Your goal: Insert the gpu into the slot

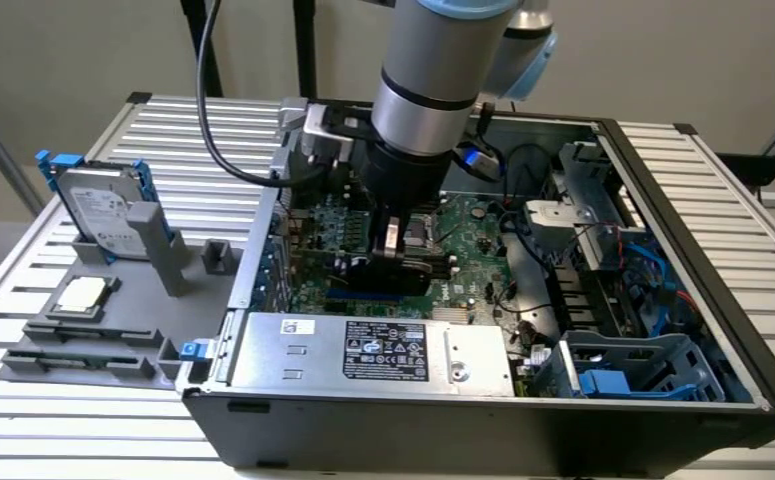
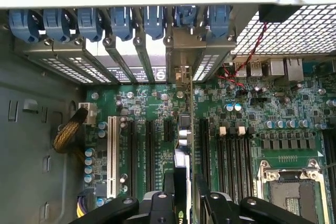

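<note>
On the exterior view's left a grey tray (image 1: 120, 330) sits on the slatted table (image 1: 80, 420); it carries an upright hard drive (image 1: 100, 210), a CPU chip (image 1: 83, 294) and two dark sticks (image 1: 78, 358) lying flat; just beside it stands the open case (image 1: 494, 430), with the silver power supply (image 1: 374, 350) along its near wall; above that supply the arm (image 1: 427, 90) reaches straight down toward the green board (image 1: 474, 230); the gpu (image 1: 384, 272) sits at the arm's tip, low over the board and directly above the slot (image 1: 360, 297), a blue strip under the card's lower edge; whether the card is seated cannot be told; farther right is a blue drive cage (image 1: 627, 370).

In the wrist view a white slot (image 2: 111, 156) and black slots (image 2: 140, 156) lie to one side of the gpu (image 2: 181, 182), seen edge-on; the fingers (image 2: 157, 205) are clenched on the card from both sides; a metal bracket (image 2: 181, 72) at its far end meets the rear openings under the blue latches (image 2: 121, 22); on the card's other side are the memory slots (image 2: 231, 166) and the CPU socket (image 2: 291, 190).
</note>
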Motion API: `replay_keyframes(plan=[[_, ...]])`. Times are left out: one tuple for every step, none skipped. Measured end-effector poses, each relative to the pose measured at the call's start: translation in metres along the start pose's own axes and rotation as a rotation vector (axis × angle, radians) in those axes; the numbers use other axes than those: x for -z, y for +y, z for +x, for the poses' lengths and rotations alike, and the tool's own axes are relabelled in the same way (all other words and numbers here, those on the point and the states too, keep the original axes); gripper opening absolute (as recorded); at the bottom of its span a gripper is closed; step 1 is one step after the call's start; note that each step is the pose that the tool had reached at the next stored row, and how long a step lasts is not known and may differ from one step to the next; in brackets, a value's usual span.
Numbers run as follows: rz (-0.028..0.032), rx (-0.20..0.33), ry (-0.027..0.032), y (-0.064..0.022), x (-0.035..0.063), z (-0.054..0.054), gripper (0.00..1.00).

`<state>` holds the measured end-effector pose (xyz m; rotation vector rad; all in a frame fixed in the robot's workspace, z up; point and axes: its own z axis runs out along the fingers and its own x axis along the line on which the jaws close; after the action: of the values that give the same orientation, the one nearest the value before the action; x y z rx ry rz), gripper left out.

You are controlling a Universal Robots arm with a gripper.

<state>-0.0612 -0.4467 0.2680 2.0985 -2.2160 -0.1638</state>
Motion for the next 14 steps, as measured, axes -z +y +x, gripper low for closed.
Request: replay_keyframes(plan=[[0.0, 0.0, -0.0007, 0.0, -0.0006, 0.0, 0.26], [0.0, 0.0, -0.0013, -0.0001, -0.0009, 0.0001, 0.26], [-0.0002, 0.0, -0.002, 0.0, -0.0012, 0.0001, 0.26], [-0.0003, 0.001, -0.0025, 0.0, -0.0014, 0.0001, 0.26], [-0.0004, 0.001, -0.0036, 0.0001, -0.0017, 0.0, 0.26], [-0.0003, 0.001, -0.0043, 0.0003, -0.0019, 0.0, 0.26], [-0.0004, 0.001, -0.0049, 0.0006, -0.0021, 0.0, 0.26], [-0.0004, 0.001, -0.0053, 0.0009, -0.0022, 0.0, 0.26], [-0.0004, 0.001, -0.0055, 0.0012, -0.0024, 0.0001, 0.26], [-0.0005, 0.001, -0.0056, 0.0016, -0.0026, 0.0001, 0.26], [-0.0006, 0.001, -0.0056, 0.0018, -0.0028, 0.0002, 0.26], [-0.0006, 0.001, -0.0056, 0.0021, -0.0031, 0.0002, 0.26], [-0.0007, 0.001, -0.0058, 0.0022, -0.0035, 0.0002, 0.26], [-0.0008, 0.001, -0.0058, 0.0022, -0.0039, 0.0002, 0.26]])
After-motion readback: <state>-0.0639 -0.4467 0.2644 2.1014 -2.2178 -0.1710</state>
